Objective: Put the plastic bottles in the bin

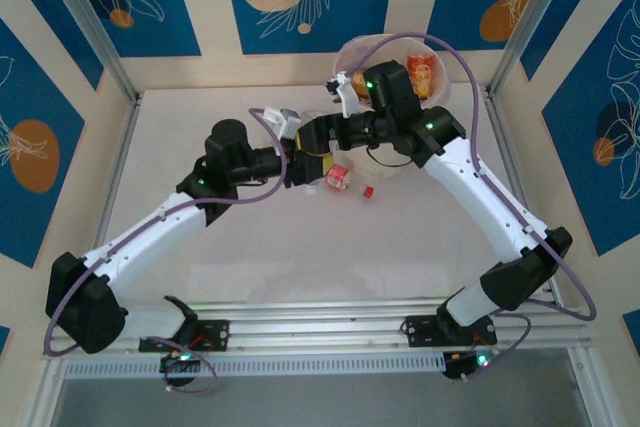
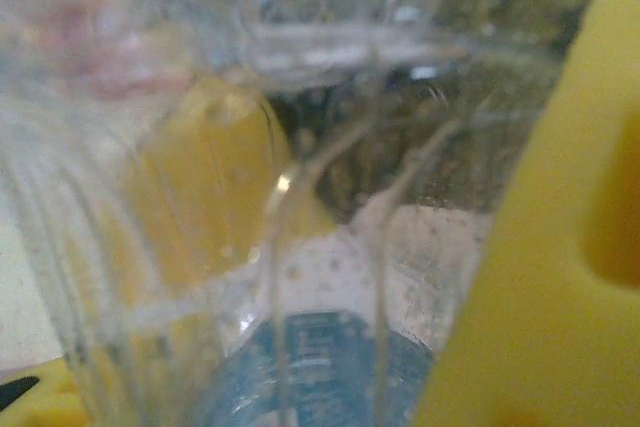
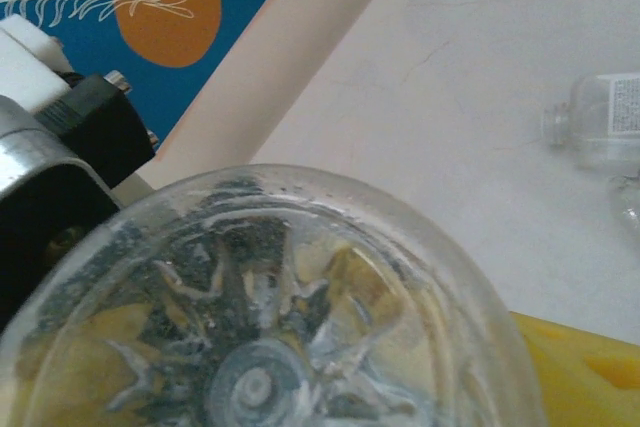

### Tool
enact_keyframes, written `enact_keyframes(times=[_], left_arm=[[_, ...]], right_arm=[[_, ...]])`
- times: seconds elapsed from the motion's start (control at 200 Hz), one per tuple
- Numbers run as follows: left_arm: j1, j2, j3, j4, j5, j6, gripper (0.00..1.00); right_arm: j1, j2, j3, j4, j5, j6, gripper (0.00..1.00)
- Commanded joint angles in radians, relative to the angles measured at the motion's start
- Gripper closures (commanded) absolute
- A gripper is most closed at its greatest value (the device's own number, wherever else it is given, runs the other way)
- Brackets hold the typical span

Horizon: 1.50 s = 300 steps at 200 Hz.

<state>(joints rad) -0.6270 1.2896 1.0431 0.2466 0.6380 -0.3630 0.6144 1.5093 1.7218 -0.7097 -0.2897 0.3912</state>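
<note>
The left pincer (image 1: 298, 165) grasps a clear bottle (image 2: 300, 247); the right pincer (image 1: 312, 142) I cannot tell; the bin (image 1: 352, 45) lies just beyond the right pincer, which is nearer it.

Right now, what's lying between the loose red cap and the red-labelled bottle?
Nothing. The top view shows a short bare stretch of table between the cap and the bottle.
</note>
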Motion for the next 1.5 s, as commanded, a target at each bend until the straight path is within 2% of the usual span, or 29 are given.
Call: enact_keyframes(times=[0.0, 0.135, 0.23, 0.345, 0.565, 0.695, 0.815, 0.93, 1.11, 1.335, 1.495], left_arm=[[-0.029, -0.011, 0.04, 0.024, 0.057, 0.037, 0.43], [-0.031, -0.025, 0.039, 0.004, 0.036, 0.048, 0.36], [-0.031, -0.035, 0.04, -0.004, 0.025, 0.055, 0.18], [-0.031, -0.049, 0.04, -0.015, 0.014, 0.061, 0.01], [-0.031, -0.091, 0.036, -0.06, -0.025, 0.087, 0.0], [-0.031, -0.141, 0.02, -0.082, -0.099, 0.096, 0.0], [-0.031, -0.182, 0.004, -0.086, -0.174, 0.085, 0.01], [-0.031, -0.208, 0.005, -0.114, -0.239, 0.083, 0.0], [-0.031, -0.236, -0.006, -0.138, -0.326, 0.082, 0.01], [-0.03, -0.249, -0.017, -0.171, -0.381, 0.085, 0.01], [-0.031, -0.274, -0.027, -0.216, -0.428, 0.092, 0.0]], right_arm=[[0.01, 0.023, 0.03, 0.021, -0.01, -0.002, 0.23], [0.01, 0.014, 0.028, 0.021, 0.031, 0.008, 0.36], [0.008, 0.003, 0.021, 0.025, 0.061, 0.017, 0.43], [0.001, -0.017, 0.002, 0.045, 0.082, 0.037, 0.47], [-0.031, -0.061, -0.011, 0.069, 0.151, 0.07, 0.5], [-0.069, -0.068, 0.041, 0.048, 0.247, 0.085, 0.5], [-0.142, -0.052, 0.113, 0.027, 0.299, 0.121, 0.5], [-0.207, -0.008, 0.214, -0.01, 0.329, 0.123, 0.5], [-0.262, 0.061, 0.336, -0.004, 0.459, 0.157, 0.47], [-0.281, 0.227, 0.531, -0.018, 0.636, 0.225, 0.47], [-0.285, 0.386, 0.717, -0.091, 0.69, 0.218, 0.47]])
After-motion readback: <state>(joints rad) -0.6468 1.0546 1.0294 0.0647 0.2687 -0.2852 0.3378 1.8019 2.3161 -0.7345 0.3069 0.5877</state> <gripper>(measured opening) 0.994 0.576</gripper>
